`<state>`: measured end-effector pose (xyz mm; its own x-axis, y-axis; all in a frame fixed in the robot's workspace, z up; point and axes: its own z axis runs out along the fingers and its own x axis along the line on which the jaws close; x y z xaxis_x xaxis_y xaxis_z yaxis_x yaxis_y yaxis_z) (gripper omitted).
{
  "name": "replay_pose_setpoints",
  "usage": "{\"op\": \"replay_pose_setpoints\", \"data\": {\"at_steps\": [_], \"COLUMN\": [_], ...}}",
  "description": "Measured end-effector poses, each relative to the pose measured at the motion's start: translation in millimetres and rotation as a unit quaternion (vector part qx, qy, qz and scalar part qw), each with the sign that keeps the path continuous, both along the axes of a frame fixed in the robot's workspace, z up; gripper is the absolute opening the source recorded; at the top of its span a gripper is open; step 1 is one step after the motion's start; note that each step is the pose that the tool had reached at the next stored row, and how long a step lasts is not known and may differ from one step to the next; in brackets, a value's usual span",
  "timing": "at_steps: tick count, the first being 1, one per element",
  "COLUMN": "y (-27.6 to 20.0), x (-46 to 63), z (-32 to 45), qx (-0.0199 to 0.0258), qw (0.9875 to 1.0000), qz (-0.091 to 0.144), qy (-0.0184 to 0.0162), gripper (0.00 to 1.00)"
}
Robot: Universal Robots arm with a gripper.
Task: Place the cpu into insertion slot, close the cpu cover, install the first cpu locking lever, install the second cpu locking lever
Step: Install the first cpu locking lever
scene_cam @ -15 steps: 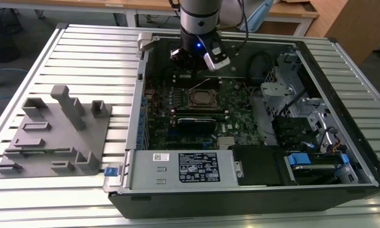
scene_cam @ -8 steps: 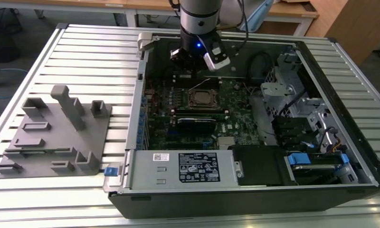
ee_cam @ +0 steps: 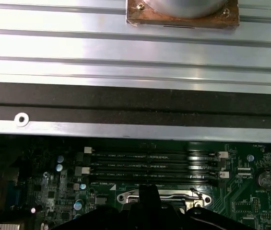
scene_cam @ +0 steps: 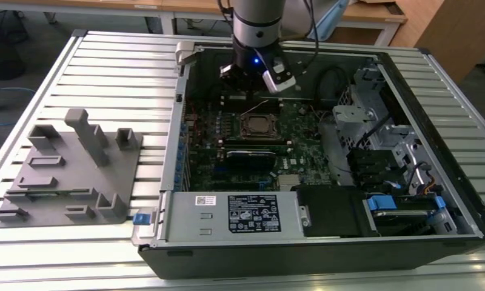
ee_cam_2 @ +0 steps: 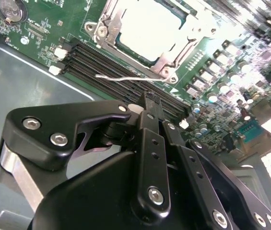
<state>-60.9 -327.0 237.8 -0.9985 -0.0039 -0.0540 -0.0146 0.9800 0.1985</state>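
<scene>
The cpu (ee_cam_2: 147, 24) lies in the insertion slot (scene_cam: 263, 125) on the green board, its bright metal top showing through the window of the cpu cover (ee_cam_2: 166, 60). The cover lies flat over it. A thin silvery locking lever (ee_cam_2: 125, 76) sticks out sideways over the long black memory slots, just past my fingertips. My gripper (ee_cam_2: 149, 98) hangs over those slots beside the socket. Its black fingers meet at the tip with nothing between them. In the exterior view the gripper (scene_cam: 244, 85) is at the far side of the socket. Its dark tip (ee_cam: 147, 189) also rises in front of the socket's edge.
The open computer case (scene_cam: 170, 200) lies on a slatted metal table (scene_cam: 113, 66). A grey fixture plate (scene_cam: 68, 176) stands at the exterior view's left. Drive cages and cables (scene_cam: 380, 157) fill the case's right side, and a power supply (scene_cam: 230, 215) sits along its near wall.
</scene>
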Motion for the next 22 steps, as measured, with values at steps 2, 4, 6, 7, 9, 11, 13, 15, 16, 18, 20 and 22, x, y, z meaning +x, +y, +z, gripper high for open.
{"op": "replay_pose_setpoints", "data": {"at_steps": [2,4,6,7,9,11,13,15,16,18,20,22], "y": [0.1,0.1,0.0,0.0,-0.1,-0.1,-0.1,-0.1,-0.1,0.0,-0.1,0.0], "x": [2.4,5.3,7.8,8.8,10.3,11.4,11.9,12.1,12.1,12.4,12.6,12.6], "z": [-1.1,-1.7,-2.2,-2.6,-3.7,-5.0,-6.3,-7.0,-7.0,-8.0,-9.5,-10.7], "qx": [0.0069,0.0092,0.0093,0.0093,0.0093,0.0093,0.0093,0.0092,0.0091,0.0093,0.0093,0.0093], "qw": [1.0,1.0,1.0,1.0,1.0,1.0,1.0,1.0,1.0,1.0,1.0,1.0], "qz": [0.0,0.0,0.0,0.0,0.0,0.0,-0.001,-0.001,-0.001,-0.001,-0.001,-0.001], "qy": [-0.0001,-0.0001,-0.0001,-0.0001,-0.0001,-0.0001,-0.0001,0.0,0.0,-0.0001,-0.0001,-0.0001], "gripper": [0.11,0.11,0.11,0.11,0.11,0.11,0.11,0.11,0.11,0.11,0.11,0.11]}}
